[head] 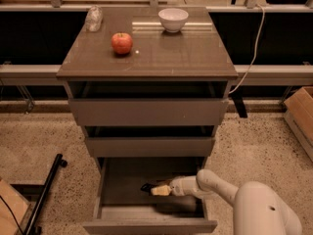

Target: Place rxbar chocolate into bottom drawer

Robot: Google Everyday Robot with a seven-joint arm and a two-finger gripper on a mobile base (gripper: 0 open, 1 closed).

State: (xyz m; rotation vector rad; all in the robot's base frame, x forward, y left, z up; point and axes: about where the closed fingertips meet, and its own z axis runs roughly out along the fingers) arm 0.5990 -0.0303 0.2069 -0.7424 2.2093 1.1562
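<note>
The bottom drawer [149, 226] is pulled open at the foot of the grey-brown cabinet. My gripper [155, 189] reaches into it from the right, low over the drawer floor. Its pale fingers [162, 190] are closed on the rxbar chocolate [146, 186], a small dark bar sticking out to the left of the fingertips. The bar sits near the middle of the drawer, just above or on its floor; I cannot tell which.
The two upper drawers [149, 111] are slightly open. On the cabinet top stand a red apple [122, 43], a white bowl [173, 19] and a clear wrapped item [93, 18]. A black pole [46, 192] lies on the floor left; a cardboard box [301, 114] stands right.
</note>
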